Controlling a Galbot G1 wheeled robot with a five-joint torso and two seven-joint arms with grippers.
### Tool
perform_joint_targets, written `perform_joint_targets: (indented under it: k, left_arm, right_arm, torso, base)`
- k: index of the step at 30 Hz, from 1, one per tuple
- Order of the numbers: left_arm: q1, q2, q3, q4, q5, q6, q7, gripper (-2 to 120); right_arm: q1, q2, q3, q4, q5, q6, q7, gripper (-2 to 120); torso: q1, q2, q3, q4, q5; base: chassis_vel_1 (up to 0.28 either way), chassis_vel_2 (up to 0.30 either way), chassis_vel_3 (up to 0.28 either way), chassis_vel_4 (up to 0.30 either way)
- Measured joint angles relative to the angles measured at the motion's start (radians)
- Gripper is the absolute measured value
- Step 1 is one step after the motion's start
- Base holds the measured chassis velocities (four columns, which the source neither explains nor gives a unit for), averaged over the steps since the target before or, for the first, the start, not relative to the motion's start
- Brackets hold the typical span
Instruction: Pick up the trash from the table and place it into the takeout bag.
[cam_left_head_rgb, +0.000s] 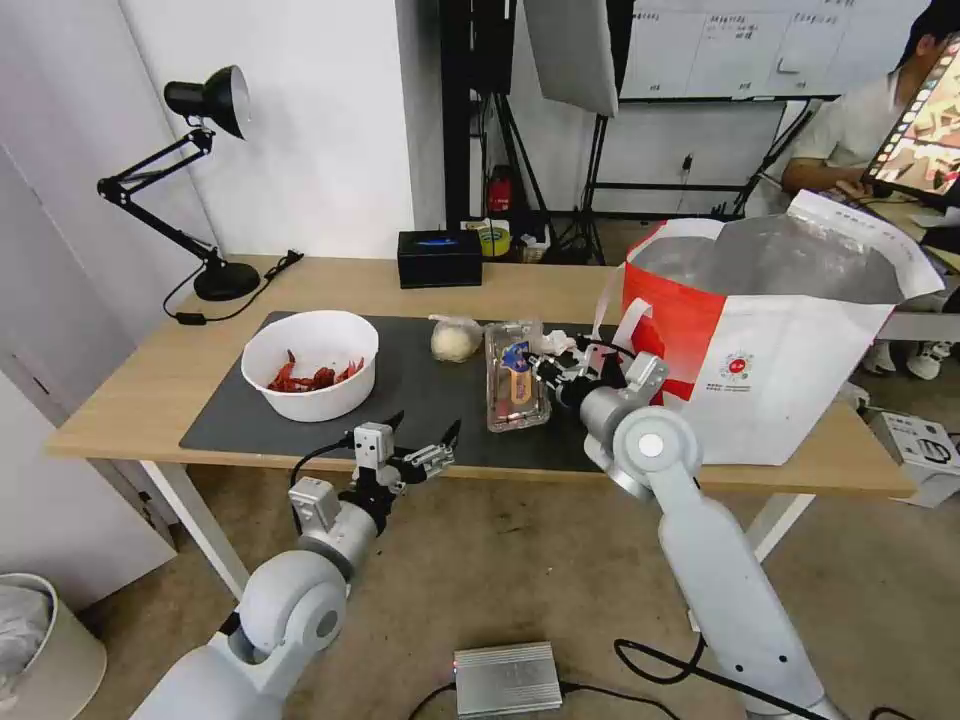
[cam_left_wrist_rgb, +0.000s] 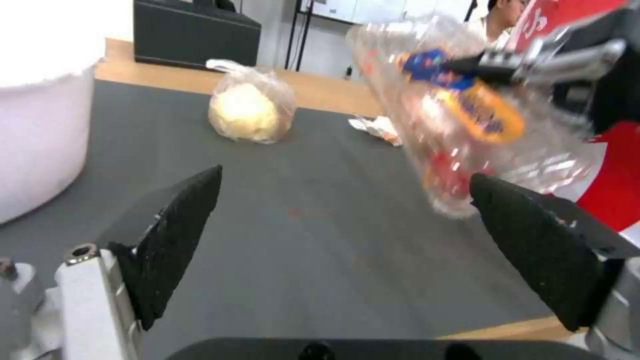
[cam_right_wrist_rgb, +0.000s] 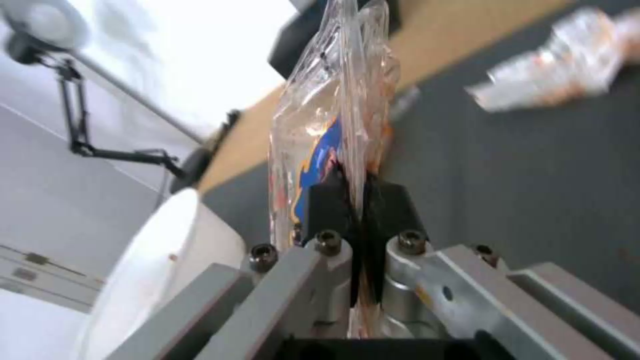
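Trash on a light-wood table (cam_left_head_rgb: 150, 385), partway to being cleared into a takeout bag. Nearest the robot, the left gripper (cam_left_head_rgb: 418, 438) hovers over the front edge of the dark grey mat (cam_left_head_rgb: 420, 390), its black fingers spread wide and holding nothing, seemingly waiting its turn. Just beyond it, the right gripper (cam_left_head_rgb: 540, 372) is clamped shut on the edge of a clear plastic clamshell tray (cam_left_head_rgb: 515, 388); the right wrist view shows the black pads (cam_right_wrist_rgb: 330, 202) pinching the thin rim, a sensible hold for something so light and flimsy. From the left wrist view the tray (cam_left_wrist_rgb: 467, 115) appears tilted and lifted off the mat, probably on its way to the bag. To the left on the mat sits a white round bowl (cam_left_head_rgb: 310, 362) of red crayfish shells. Behind the tray lie a small knotted clear bag of white food (cam_left_head_rgb: 455, 338) and a crumpled white tissue (cam_left_head_rgb: 556, 342). On the right, the large red-and-white takeout bag (cam_left_head_rgb: 780, 340) stands upright with its foil-lined mouth open, close to the working arm. A black tissue box (cam_left_head_rgb: 439, 258) sits farther back.
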Motion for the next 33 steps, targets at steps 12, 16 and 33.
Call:
perform_joint_targets:
  k: [12,16,33]
  left_arm:
    - [0.037,-0.003,-0.031,-0.022,0.008,-0.001,0.002,100]
    - [0.043,-0.006,-0.033,-0.022,0.01,-0.002,0.004,100]
    - [0.046,-0.019,-0.028,-0.018,0.015,-0.003,0.004,100]
  right_arm:
    - [0.035,-0.028,0.008,0.095,-0.028,0.037,-0.039,0]
    - [0.061,-0.028,0.017,0.124,-0.018,0.037,-0.03,0]
    - [0.161,-0.116,0.102,0.188,0.115,0.066,0.05,0]
  torso:
    - [0.0,0.0,0.0,0.0,0.0]
    - [0.0,0.0,0.0,0.0,0.0]
    - [0.0,0.0,0.0,0.0,0.0002]
  base:
    - [0.0,0.0,0.0,0.0]
    - [0.0,0.0,0.0,0.0]
    - [0.0,0.0,0.0,0.0]
